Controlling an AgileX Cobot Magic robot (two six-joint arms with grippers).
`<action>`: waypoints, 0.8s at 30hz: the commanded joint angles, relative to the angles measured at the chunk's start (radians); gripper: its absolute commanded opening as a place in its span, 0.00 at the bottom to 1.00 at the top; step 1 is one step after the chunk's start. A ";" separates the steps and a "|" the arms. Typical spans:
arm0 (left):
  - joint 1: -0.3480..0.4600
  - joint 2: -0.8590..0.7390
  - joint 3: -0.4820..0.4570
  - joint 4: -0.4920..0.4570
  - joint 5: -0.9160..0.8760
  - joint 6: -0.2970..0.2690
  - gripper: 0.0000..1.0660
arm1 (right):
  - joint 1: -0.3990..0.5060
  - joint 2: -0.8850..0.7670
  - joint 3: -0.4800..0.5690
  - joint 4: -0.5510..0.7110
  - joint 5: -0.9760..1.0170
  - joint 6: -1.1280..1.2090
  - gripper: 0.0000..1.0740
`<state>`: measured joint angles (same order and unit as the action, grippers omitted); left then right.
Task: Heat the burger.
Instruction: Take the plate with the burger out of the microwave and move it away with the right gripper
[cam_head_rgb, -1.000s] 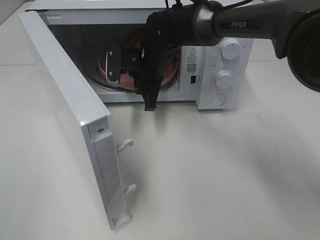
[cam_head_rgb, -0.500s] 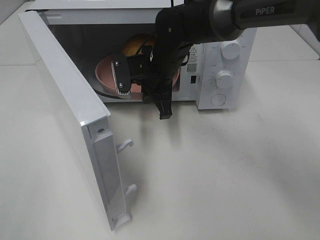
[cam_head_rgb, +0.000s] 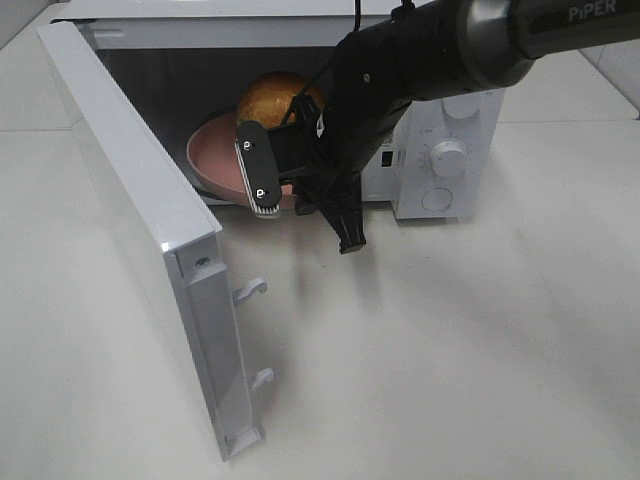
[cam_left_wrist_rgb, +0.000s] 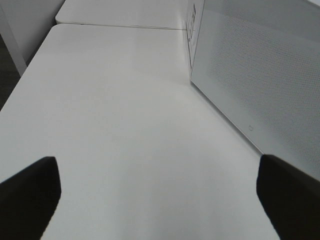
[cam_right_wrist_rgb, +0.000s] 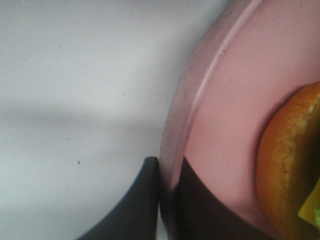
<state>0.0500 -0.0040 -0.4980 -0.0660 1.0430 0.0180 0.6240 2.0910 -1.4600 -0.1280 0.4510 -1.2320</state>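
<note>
At the microwave (cam_head_rgb: 440, 150) mouth, the burger (cam_head_rgb: 270, 97) on the pink plate (cam_head_rgb: 210, 150) is less hidden by the arm than a second ago. Clamped on the plate rim, the right gripper (cam_right_wrist_rgb: 167, 200) is shown close in its wrist view; the left gripper (cam_left_wrist_rgb: 160, 200), spread wide beside the door (cam_left_wrist_rgb: 260, 75), is seen only in its own.

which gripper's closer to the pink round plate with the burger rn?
Right. The right gripper is clamped on the pink round plate's rim at the white microwave's mouth; the left gripper hangs open over the white table beside the open door, apart from it.
</note>
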 joint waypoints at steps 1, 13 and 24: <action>-0.001 -0.023 0.001 -0.005 -0.006 0.000 0.95 | -0.014 -0.065 0.049 -0.040 -0.072 0.013 0.00; -0.001 -0.023 0.001 -0.005 -0.006 0.000 0.95 | -0.014 -0.186 0.231 -0.064 -0.168 0.009 0.00; -0.001 -0.023 0.001 -0.005 -0.006 0.000 0.95 | -0.014 -0.323 0.395 -0.069 -0.248 0.009 0.00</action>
<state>0.0500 -0.0040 -0.4980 -0.0660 1.0430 0.0180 0.6290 1.7960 -1.0630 -0.1950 0.2460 -1.2590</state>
